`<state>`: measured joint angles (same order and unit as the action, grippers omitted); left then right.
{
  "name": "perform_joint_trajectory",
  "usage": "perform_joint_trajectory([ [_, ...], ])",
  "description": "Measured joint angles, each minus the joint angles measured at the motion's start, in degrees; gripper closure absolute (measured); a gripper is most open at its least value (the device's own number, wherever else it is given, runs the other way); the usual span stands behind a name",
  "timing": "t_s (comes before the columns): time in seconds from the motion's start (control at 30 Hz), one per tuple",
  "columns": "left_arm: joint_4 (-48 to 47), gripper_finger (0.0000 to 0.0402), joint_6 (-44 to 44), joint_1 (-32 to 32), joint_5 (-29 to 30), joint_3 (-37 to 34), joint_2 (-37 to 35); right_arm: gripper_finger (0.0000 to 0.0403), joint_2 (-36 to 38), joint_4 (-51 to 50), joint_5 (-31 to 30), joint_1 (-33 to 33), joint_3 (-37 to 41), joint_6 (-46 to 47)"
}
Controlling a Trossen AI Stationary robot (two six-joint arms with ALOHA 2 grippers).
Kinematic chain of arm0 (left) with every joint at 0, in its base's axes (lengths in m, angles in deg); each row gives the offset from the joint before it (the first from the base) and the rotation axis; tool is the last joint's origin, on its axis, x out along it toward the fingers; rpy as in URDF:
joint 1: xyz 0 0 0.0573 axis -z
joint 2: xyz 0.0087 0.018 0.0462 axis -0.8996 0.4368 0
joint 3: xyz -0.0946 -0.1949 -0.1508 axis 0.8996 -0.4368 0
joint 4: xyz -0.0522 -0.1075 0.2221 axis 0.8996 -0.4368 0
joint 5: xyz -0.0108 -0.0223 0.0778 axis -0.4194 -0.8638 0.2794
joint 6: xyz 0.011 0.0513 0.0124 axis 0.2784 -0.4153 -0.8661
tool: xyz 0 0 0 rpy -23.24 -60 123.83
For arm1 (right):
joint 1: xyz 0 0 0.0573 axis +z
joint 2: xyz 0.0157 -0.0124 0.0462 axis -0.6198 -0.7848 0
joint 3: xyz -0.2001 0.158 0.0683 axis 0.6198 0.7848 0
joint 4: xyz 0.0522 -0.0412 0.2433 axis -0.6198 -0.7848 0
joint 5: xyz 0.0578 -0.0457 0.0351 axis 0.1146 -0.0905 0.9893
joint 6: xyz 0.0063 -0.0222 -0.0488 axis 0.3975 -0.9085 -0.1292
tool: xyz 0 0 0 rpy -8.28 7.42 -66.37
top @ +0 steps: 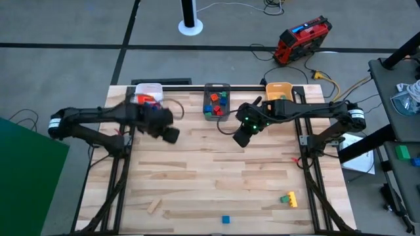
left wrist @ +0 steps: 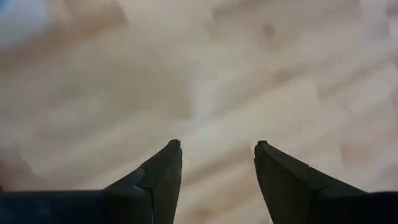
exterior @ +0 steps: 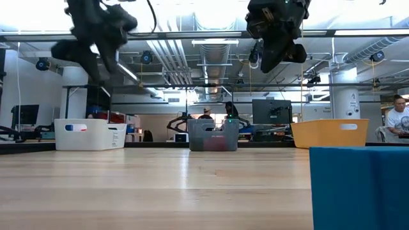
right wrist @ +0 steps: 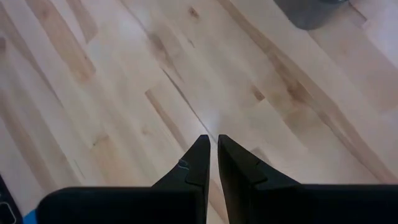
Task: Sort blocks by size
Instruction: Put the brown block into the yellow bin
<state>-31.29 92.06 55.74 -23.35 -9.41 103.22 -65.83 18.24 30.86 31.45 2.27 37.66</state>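
Observation:
Loose blocks lie flat near the table's near edge: a plain wood bar [top: 153, 206], a blue cube [top: 226, 219], which looms close in the low view [exterior: 358, 188], and a green and yellow pair [top: 289, 198]. More blocks fill the white bin [top: 147, 92] and the grey bin [top: 216, 101]. My left gripper [top: 169, 134] [left wrist: 217, 146] hangs open above bare wood in front of the white bin. My right gripper [top: 241, 139] [right wrist: 211, 138] is shut with nothing in it, raised above the table in front of the grey bin.
An orange bin [top: 278, 90] stands at the far right of the table, in line with the other two bins along the far edge. Bare wood [top: 210, 170] stretches across the table's middle. Both arms hang high above the table in the low view.

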Motion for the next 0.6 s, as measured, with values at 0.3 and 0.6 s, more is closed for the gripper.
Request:
perform_joint_trajectory([
  [0.3,0.0,0.0224,16.3,24.0,-0.8,0.0,1.2,0.0380,0.0,0.0,0.0,4.3,0.0,-0.4],
  [0.6,0.1,0.0224,33.7,37.4,-7.7,0.0,6.6,0.0380,0.0,0.0,0.1,9.0,0.0,-1.0],
])
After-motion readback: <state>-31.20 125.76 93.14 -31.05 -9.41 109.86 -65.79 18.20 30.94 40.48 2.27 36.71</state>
